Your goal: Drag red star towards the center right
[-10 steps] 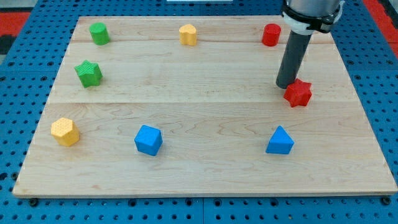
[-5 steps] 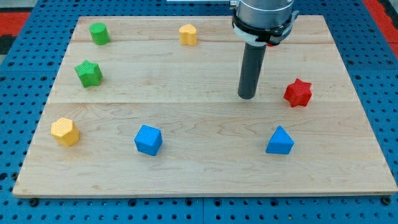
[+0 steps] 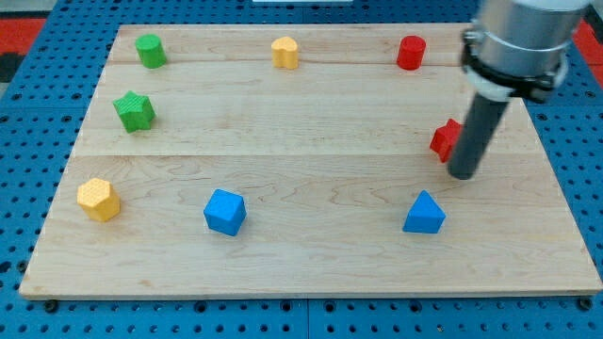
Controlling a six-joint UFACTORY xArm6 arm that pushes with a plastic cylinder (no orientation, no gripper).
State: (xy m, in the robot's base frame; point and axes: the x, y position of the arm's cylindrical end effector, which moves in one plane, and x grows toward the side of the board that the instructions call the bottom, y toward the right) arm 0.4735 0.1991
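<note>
The red star (image 3: 445,139) lies on the wooden board (image 3: 311,245) at the view's centre right, half hidden behind the dark rod. My tip (image 3: 462,175) rests on the board just below and to the right of the star, close against it. Whether the tip touches the star cannot be told.
A red cylinder (image 3: 410,52), a yellow block (image 3: 285,52) and a green cylinder (image 3: 149,50) stand along the view's top. A green star (image 3: 134,111) and a yellow hexagon (image 3: 98,200) are at the left. A blue cube (image 3: 224,211) and a blue triangular block (image 3: 424,213) are near the bottom.
My tip went from beside the star's left leftward to mid-board, then swung right to the star's lower right. The red star has stayed in place.
</note>
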